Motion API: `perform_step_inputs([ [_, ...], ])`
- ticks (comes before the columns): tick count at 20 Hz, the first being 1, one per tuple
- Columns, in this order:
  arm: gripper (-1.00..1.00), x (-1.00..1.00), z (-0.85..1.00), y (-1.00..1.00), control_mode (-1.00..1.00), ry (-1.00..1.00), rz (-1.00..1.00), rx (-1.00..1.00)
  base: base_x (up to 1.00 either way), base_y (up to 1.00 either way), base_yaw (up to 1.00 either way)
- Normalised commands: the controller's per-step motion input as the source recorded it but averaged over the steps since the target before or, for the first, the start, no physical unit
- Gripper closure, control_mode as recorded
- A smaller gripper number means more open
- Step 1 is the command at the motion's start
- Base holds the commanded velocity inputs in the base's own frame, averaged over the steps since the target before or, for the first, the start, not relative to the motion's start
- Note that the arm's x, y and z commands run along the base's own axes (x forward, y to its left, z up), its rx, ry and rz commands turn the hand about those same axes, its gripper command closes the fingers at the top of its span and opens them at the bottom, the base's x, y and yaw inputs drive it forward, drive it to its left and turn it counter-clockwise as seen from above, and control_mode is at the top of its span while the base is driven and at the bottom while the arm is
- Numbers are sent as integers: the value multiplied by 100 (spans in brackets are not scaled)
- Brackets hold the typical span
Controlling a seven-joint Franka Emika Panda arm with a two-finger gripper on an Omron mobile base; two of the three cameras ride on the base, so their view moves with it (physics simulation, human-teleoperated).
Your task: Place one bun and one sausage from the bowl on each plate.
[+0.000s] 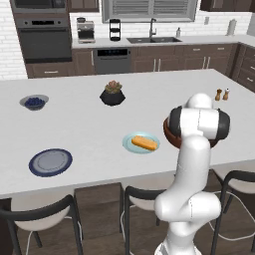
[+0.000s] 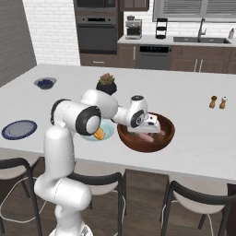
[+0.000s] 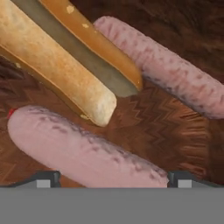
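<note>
Hand view: gripper [image 3: 113, 178] spread wide astride near sausage [image 3: 83, 151]; bun [image 3: 57, 70] just beside, easily nudged or pinched too.

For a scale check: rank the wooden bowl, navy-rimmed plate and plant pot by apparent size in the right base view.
1. wooden bowl
2. navy-rimmed plate
3. plant pot, sitting farther back, so its smallness is less certain.
</note>
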Motion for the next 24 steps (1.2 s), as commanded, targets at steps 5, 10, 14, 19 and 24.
perform_step_inputs([
  [5, -100, -18, -3, 0, -100, -5, 13, 0, 0, 0, 0],
  [10, -100, -24, -19, 2, -100, -2, 28, -8, 0, 0, 0],
  [14, -100, 29, -9, 0, -100, 0, 3, -1, 0, 0, 0],
  [19, -100, 33, -33, -1, -100, 0, 1, -1, 0, 0, 0],
  [24, 100, 0, -99, 0, -100, 0, 8, -16, 0, 0, 0],
])
